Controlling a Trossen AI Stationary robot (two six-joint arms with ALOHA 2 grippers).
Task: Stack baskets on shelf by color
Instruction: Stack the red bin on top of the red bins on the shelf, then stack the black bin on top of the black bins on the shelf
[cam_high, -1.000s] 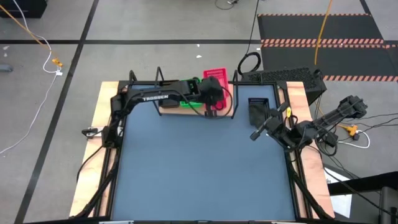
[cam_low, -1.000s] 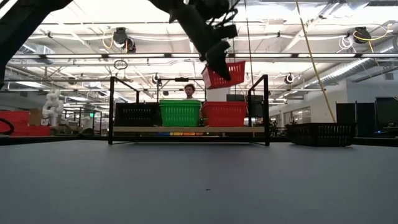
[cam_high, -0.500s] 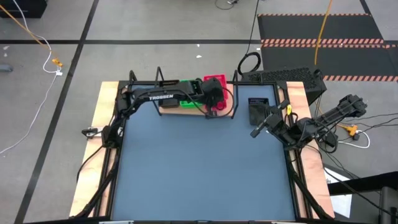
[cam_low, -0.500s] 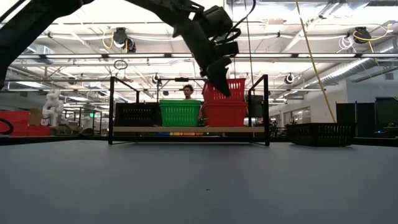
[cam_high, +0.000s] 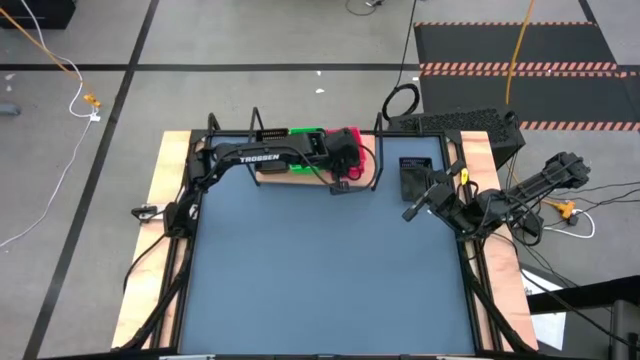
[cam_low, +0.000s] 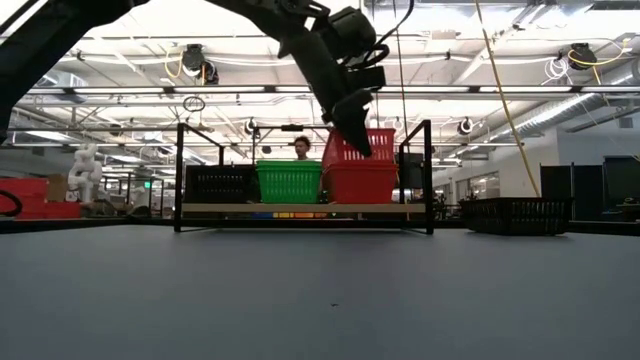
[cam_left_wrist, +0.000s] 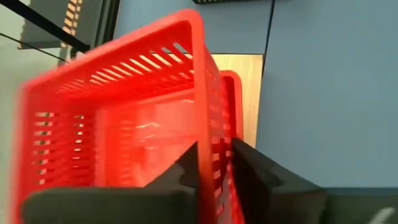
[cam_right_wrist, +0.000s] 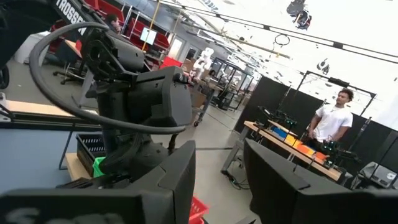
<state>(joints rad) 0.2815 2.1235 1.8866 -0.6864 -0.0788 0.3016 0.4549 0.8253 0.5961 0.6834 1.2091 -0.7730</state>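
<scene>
Jaws of left gripper opening around wall of upper red basket, nested on lower red basket at shelf right end. Green basket middle, black basket left. Right gripper parted, empty, near loose black basket on table.

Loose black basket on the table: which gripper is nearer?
Right. The right gripper sits just beside the black basket; the left gripper is across at the shelf, opening around the red basket's wall.
</scene>
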